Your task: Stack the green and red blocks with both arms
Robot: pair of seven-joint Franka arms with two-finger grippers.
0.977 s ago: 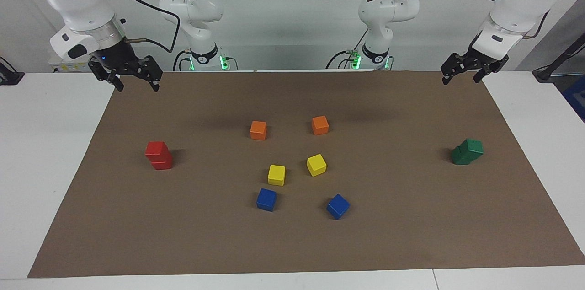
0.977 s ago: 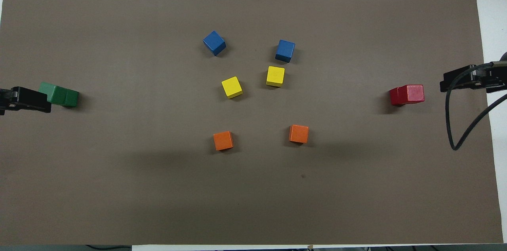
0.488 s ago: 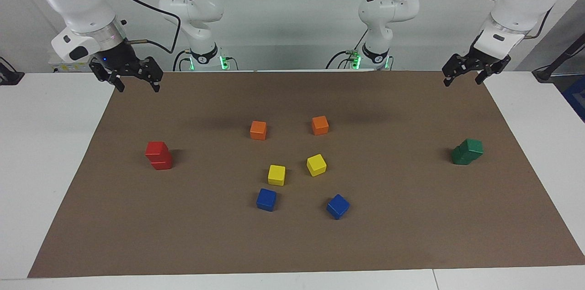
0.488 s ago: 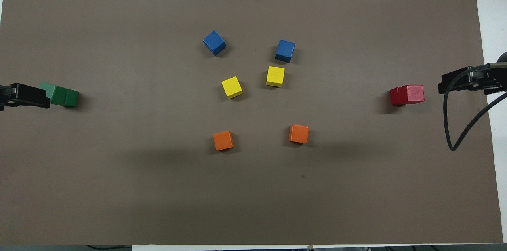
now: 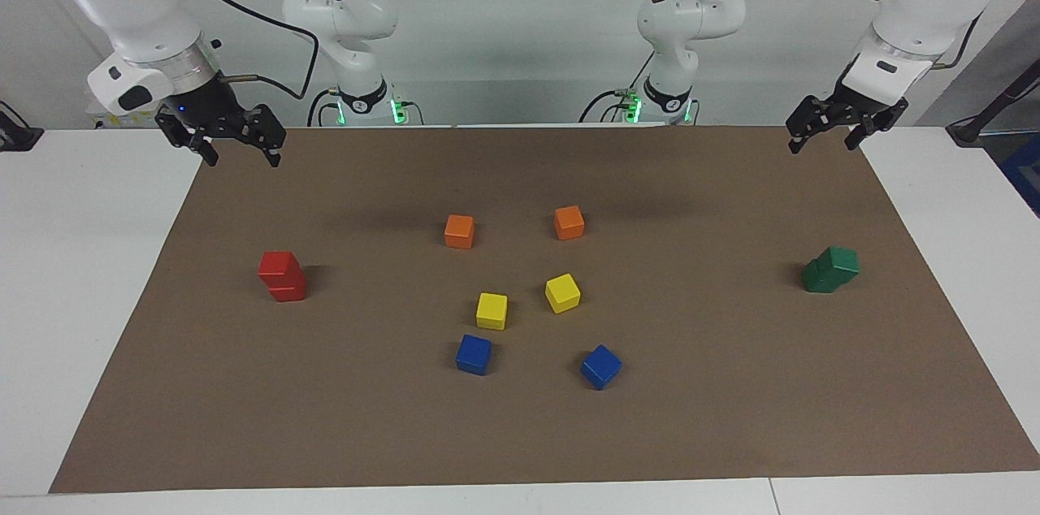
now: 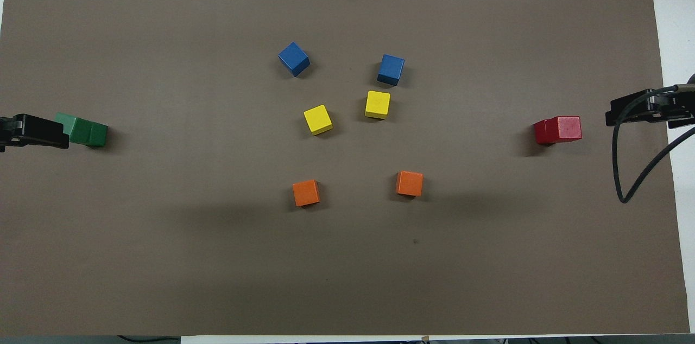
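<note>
- Stacks of small matte cubes are seen at both ends of the brown paper mat: the two bright red blocks stand one on the other toward the right arm's end of the table, and the two dark green blocks stand one on the other toward the left arm's end.
- In each stack the upper cube is set a little off from the lower one, so an edge hangs over; the task is judged as nearly or fully done.
- The right gripper is held up in the air over the mat's right end, by the red stack, with its fingers spread wide and nothing between them.
- The left gripper is raised over the mat's left end, by the green stack, also with wide fingers and empty.
- Between the stacks, well apart from both, two orange cubes, two yellow cubes and two blue cubes lie single on the mat; they are not part of the task.
- The blocks are judged to be light, stiff and not fragile, probably painted wood, with a matte face that is not very slippery.
- If a stack is to be corrected, the upper cube is best taken on two opposite flat side faces, near the middle of its height, with the fingers coming straight down.
- A push from the side is to be avoided, because a light shifted cube can easily be knocked off the lower one.
</note>
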